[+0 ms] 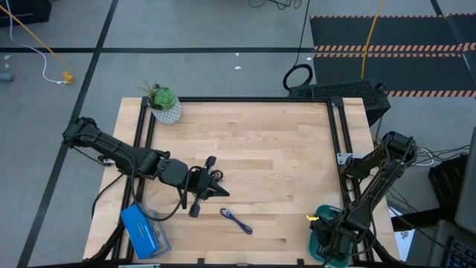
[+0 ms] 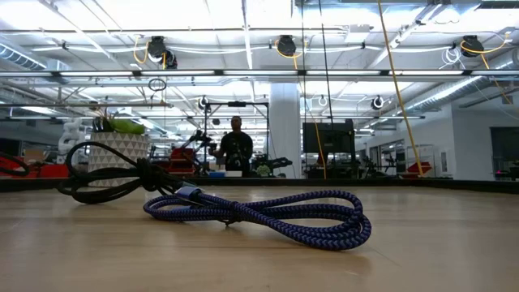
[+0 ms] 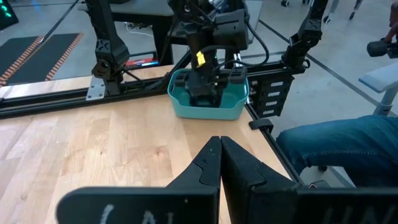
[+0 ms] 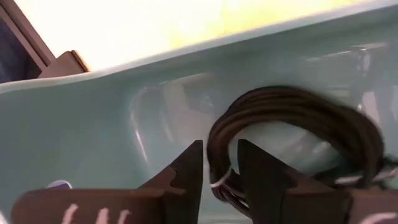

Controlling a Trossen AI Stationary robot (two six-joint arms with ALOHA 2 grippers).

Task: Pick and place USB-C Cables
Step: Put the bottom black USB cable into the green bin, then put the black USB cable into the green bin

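Observation:
Between the arms, the blue-purple USB-C cable (image 1: 236,221) (image 2: 268,215) lies coiled on the wooden table. A black cable (image 2: 105,174) lies on the table behind it and further left. In the high view I cannot separate this cable from the left gripper's dark shape. My left gripper (image 1: 222,193) (image 3: 219,140) is shut and points toward the teal tray (image 3: 208,112) (image 1: 316,242) at the near right corner. My right gripper (image 1: 331,231) (image 4: 221,165) reaches down into that tray, with another black cable coil (image 4: 311,124) in it. My right gripper has the near side of the black coil (image 4: 219,152) between its two fingers, which come from above into the tray. The strands fill the narrow gap between the fingers. The rest of the coil spreads out against the tray's inner surface.
A plant in a white pot (image 1: 165,104) (image 2: 117,142) stands at the far left corner. A blue box (image 1: 141,231) lies at the near left corner. Black frame rails (image 1: 338,134) line the table's sides. A person's leg in jeans (image 3: 336,143) is beside the near edge.

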